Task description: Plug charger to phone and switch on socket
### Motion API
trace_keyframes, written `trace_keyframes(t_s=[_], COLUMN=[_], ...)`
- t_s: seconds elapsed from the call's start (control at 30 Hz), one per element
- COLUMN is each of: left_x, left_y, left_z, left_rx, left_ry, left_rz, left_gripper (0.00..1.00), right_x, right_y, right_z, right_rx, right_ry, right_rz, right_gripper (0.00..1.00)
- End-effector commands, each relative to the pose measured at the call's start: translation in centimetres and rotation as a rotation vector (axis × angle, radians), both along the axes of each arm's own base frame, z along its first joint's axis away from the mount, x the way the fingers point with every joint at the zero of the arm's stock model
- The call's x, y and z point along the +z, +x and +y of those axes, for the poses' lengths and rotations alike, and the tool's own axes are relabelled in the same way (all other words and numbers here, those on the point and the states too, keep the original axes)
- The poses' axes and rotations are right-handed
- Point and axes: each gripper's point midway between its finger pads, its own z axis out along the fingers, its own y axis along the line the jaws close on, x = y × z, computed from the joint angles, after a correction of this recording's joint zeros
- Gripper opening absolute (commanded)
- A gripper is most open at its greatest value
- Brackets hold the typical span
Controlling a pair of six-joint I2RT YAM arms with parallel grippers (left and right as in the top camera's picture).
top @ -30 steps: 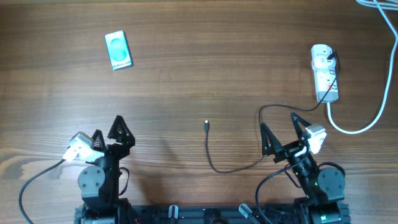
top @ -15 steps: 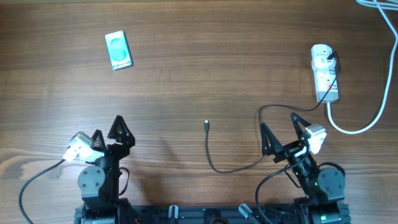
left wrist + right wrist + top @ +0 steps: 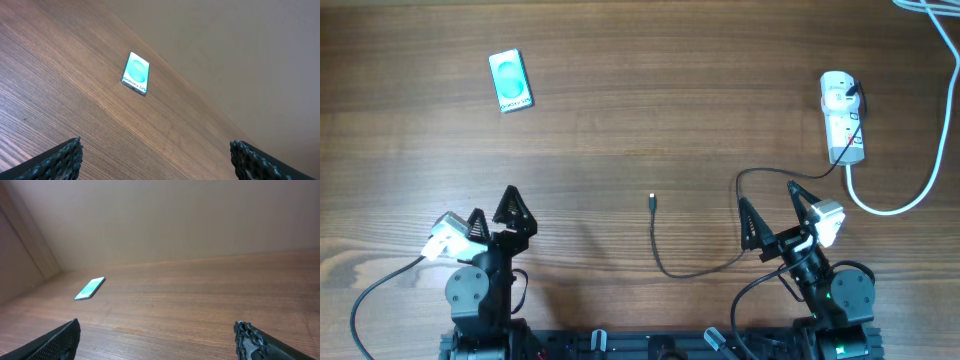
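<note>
The phone (image 3: 510, 81) with a teal screen lies flat at the far left of the table; it also shows in the left wrist view (image 3: 135, 73) and the right wrist view (image 3: 90, 288). The charger's thin black cable (image 3: 665, 262) curves across the middle, its metal tip (image 3: 652, 201) free on the wood and its black plug (image 3: 853, 95) in the socket. The socket (image 3: 841, 116), a white power strip, lies at the far right. My left gripper (image 3: 494, 213) and right gripper (image 3: 768, 207) are both open and empty near the front edge.
The socket's thick white cord (image 3: 920, 195) loops along the right edge and runs off the top right corner. A pale wall stands behind the table's far edge in both wrist views.
</note>
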Motion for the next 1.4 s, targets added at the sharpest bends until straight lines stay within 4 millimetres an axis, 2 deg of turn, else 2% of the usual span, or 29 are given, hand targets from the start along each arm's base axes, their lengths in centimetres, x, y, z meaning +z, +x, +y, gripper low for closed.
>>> trace_keyframes(t_s=[0.0, 0.23, 0.33, 0.6, 0.8, 0.93, 1.17, 1.3, 1.37], left_x=[0.0, 0.0, 0.0, 2.7, 5.2, 6.8, 8.8, 9.0, 8.5], left_y=[-0.1, -0.1, 0.0, 0.6, 1.2, 2.7, 6.8, 9.1, 10.1], left_z=[0.5, 0.4, -0.4, -3.3, -3.7, -3.6, -3.0, -2.2, -1.8], left_rx=[0.026, 0.022, -0.021, -0.193, -0.236, -0.255, -0.299, -0.292, -0.306], left_ry=[-0.005, -0.008, -0.017, -0.028, 0.058, 0.127, 0.207, 0.214, 0.231], left_rz=[-0.008, -0.009, -0.011, -0.105, -0.061, 0.032, 0.265, 0.428, 0.521], left_gripper=[1.0, 1.0, 1.0, 1.0, 1.0, 1.0, 0.99, 1.0, 1.0], right_x=[0.3, 0.3, 0.3, 0.3, 0.3, 0.3, 0.3, 0.3, 0.3], right_y=[0.0, 0.0, 0.0, 0.0, 0.0, 0.0, 0.0, 0.0, 0.0], right_z=[-0.1, -0.1, -0.1, -0.1, -0.1, -0.1, -0.1, -0.1, -0.1], right_rx=[-0.005, -0.005, -0.005, -0.005, -0.005, -0.005, -0.005, -0.005, -0.005], right_ry=[0.01, 0.01, 0.01, 0.01, 0.01, 0.01, 0.01, 0.01, 0.01], right_rz=[-0.01, -0.01, -0.01, -0.01, -0.01, -0.01, -0.01, -0.01, -0.01], right_gripper=[1.0, 1.0, 1.0, 1.0, 1.0, 1.0, 1.0, 1.0, 1.0])
